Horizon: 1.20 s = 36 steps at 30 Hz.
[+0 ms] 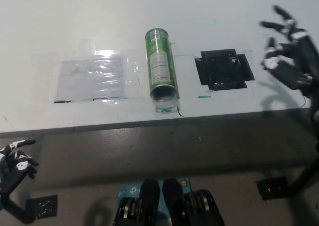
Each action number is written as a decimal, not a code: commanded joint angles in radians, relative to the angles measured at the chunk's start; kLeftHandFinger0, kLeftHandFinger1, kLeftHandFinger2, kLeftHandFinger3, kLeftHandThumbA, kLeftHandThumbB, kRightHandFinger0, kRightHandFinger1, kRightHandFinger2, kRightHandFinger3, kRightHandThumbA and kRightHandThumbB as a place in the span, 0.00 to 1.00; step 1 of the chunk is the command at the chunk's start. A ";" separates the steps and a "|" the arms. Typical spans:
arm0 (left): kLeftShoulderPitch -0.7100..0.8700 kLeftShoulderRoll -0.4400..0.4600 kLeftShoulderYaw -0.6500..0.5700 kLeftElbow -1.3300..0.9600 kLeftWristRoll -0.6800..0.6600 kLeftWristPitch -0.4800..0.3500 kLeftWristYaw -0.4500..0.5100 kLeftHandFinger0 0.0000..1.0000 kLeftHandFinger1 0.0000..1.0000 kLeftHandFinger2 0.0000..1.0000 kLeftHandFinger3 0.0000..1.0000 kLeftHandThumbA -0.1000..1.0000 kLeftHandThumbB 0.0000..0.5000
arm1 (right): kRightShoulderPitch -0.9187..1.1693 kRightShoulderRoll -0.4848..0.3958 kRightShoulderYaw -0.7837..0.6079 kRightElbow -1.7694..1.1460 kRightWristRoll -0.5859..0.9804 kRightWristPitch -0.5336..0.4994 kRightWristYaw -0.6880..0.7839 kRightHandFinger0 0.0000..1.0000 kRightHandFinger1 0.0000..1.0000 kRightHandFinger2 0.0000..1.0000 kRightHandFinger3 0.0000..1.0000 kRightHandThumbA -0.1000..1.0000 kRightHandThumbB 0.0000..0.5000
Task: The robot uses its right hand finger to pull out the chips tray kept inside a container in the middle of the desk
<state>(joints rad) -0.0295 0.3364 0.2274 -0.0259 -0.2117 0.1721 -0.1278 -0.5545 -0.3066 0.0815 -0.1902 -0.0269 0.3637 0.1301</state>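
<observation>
- The right hand [288,61] is held above the desk [279,6] at the right, fingers spread, nothing grasped.
- The container [161,68] is laid flat at mid-desk, mouth at the near edge, so the chips tray [164,105] can be hooked.
- The left hand [14,158] is parked below the desk edge.

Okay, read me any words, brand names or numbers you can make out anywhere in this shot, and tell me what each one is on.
None can be read.
The green can: a white label panel with print, too small and blurred to read.
The black square, the clear plastic sheet and the desk: no text visible.
</observation>
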 commanded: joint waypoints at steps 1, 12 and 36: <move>-0.010 0.023 0.008 -0.018 -0.017 -0.009 -0.022 0.30 0.30 0.33 0.62 0.07 0.26 | -0.087 -0.042 0.062 0.023 -0.072 -0.072 0.060 0.51 0.20 0.82 1.00 0.00 0.57; -0.015 0.030 0.014 -0.017 -0.018 -0.001 -0.027 0.32 0.29 0.33 0.61 0.09 0.27 | -0.197 -0.108 0.247 0.083 -0.160 -0.177 0.177 0.27 0.09 0.90 0.99 0.00 0.54; -0.032 0.038 0.019 -0.024 -0.034 0.014 -0.030 0.31 0.29 0.33 0.60 0.08 0.26 | -0.317 -0.041 0.438 0.418 -0.383 -0.442 0.225 0.18 0.12 0.77 0.84 0.00 0.60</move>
<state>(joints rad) -0.0446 0.3477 0.2298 -0.0261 -0.2223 0.1841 -0.1413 -0.8040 -0.3544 0.5122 0.1925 -0.3426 0.0349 0.3613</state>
